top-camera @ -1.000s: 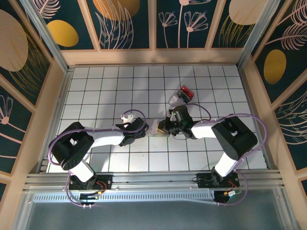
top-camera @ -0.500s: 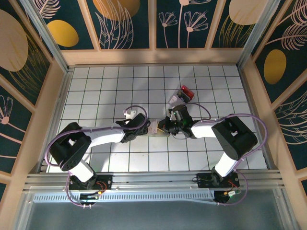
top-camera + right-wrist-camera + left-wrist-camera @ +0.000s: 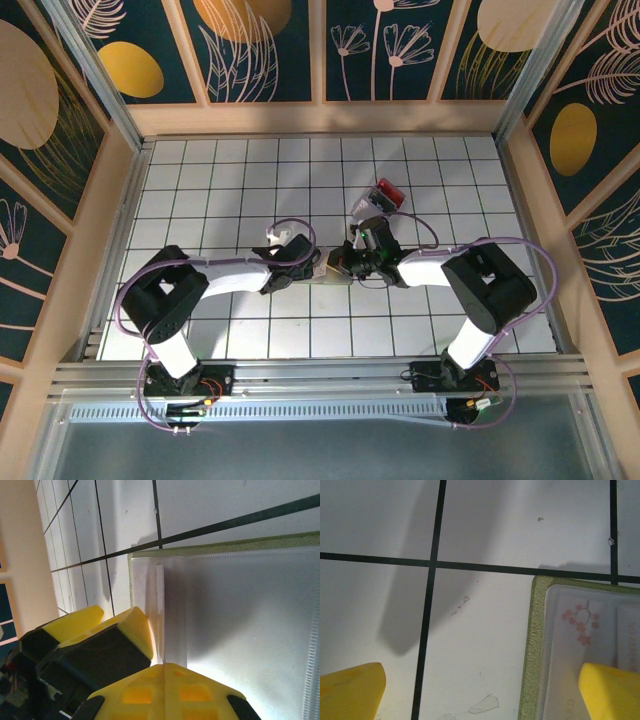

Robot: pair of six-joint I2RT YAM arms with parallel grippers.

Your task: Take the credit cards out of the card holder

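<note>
The card holder (image 3: 326, 274) lies open on the white tiled table between my two grippers. In the left wrist view its yellow-green rim (image 3: 532, 645) frames a clear sleeve holding a pale card with pink blossoms (image 3: 577, 625). My left gripper (image 3: 480, 690) is open and straddles that rim, one fingertip (image 3: 612, 690) over the sleeve and the other over bare table. My right gripper (image 3: 165, 667) is shut on a thin white leaf (image 3: 160, 610) standing up from the card holder's frosted inside (image 3: 240, 620). I cannot tell whether that leaf is a card or a sleeve. The left gripper's finger (image 3: 122, 632) is beside it.
A red item (image 3: 388, 191) and a grey flat piece (image 3: 364, 207) lie just beyond the right gripper. Wooden walls ring the table. Small clear scraps (image 3: 484, 704) lie on the tile near the left gripper.
My left arm has stretched to the right, bringing its open gripper up to the card holder's left edge. The right gripper and the card holder have stayed put.
</note>
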